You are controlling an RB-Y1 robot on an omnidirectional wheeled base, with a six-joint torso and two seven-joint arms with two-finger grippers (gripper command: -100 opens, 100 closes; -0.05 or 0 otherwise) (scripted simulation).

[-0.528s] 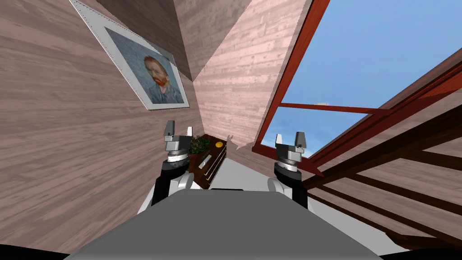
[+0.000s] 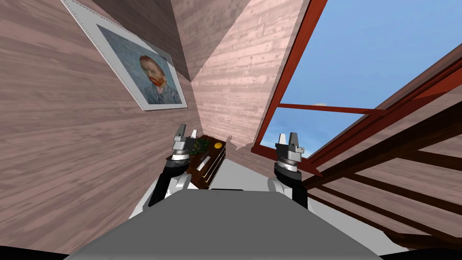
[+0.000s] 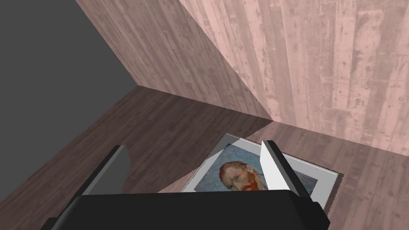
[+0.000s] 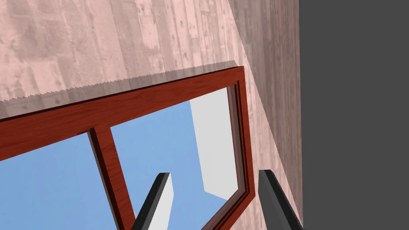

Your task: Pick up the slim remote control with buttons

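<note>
The slim white remote control [image 2: 205,161] lies flat on the top of a dark wooden cabinet [image 2: 217,165], which stands in the corner of the room. It is not between any jaws. In the head view it is just beside the left gripper [image 2: 187,133], a little lower and toward the right gripper [image 2: 288,138], which is well apart from it.

On the same top, further from the left jaws than the remote control, stand a small green plant [image 2: 199,145] and a round yellow thing [image 2: 219,145] (what it is exactly, I cannot tell).

The left gripper is held up with its jaws spread wide and nothing between them; its fingers [image 3: 275,167] touch nothing. The right gripper is raised too, and its fingers [image 4: 271,195] stand apart with a free gap, holding nothing.
</note>
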